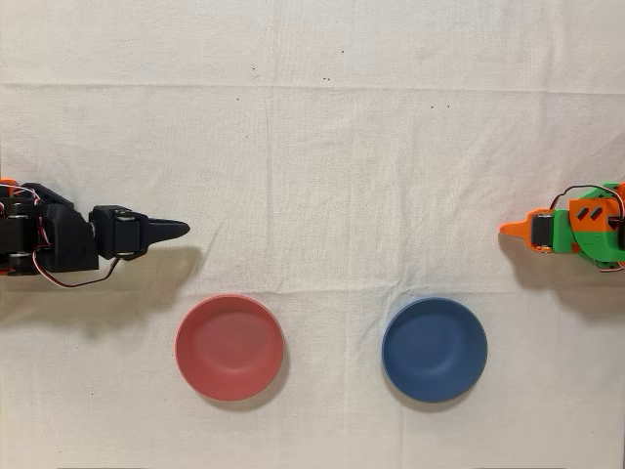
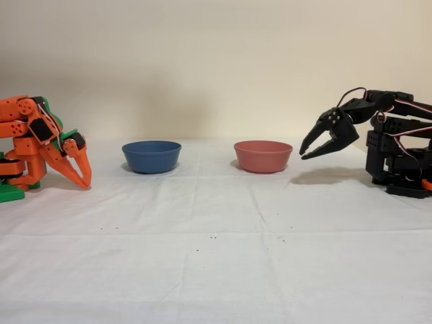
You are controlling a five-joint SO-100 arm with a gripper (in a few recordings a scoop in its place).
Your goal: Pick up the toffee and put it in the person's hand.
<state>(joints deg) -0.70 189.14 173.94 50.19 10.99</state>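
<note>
1. White cloth covers the bench, and we find no toffee on it in either view; it may be absent, too small to make out, or hidden. With no target located, any reach risks closing on bare cloth.
2. No hand [none visible] reaches into the scene, so we see nowhere to deliver; a release now would, in our judgement, drop the candy onto the bench or into a bowl.
3. Our black arm's fingers hang parted and hold nothing, raised off the cloth near its base at the right of the fixed view. A low sweep from this pose could snag and bunch the cloth, whose creases show in the overhead view.
4. The red bowl sits nearest our arm and the blue bowl further along; a wide swing across the bench could knock either one.
5. A wrapped candy is small and slick, we expect; a pinch that lands on a twisted end could let it slip out.
6. The orange arm stands idle at the far side, well apart, so we see little chance of collision.
</note>
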